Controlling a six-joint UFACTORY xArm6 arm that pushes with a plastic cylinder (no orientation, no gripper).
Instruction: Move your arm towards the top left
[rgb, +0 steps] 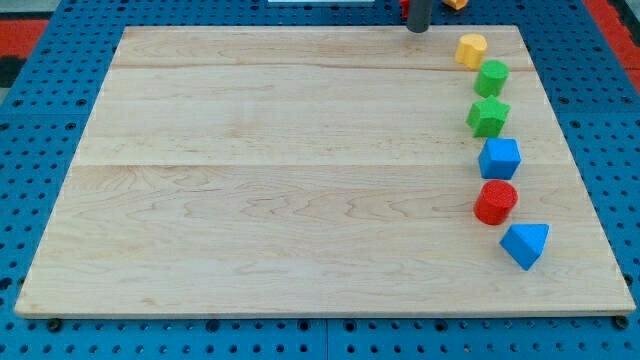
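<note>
My tip (417, 29) is at the view's top edge, right of centre, at the far rim of the wooden board (280, 170). Several blocks form a column down the view's right side. From the top they are a yellow block (471, 49), a green cylinder (491, 77), a green star-shaped block (488, 116), a blue cube (499, 158), a red cylinder (495, 202) and a blue triangular block (526, 244). The tip stands up and to the left of the yellow block, apart from it.
A red block (404, 8) and a yellow block (455, 4) lie partly cut off at the view's top edge, beside the rod. Blue pegboard (40, 120) surrounds the board.
</note>
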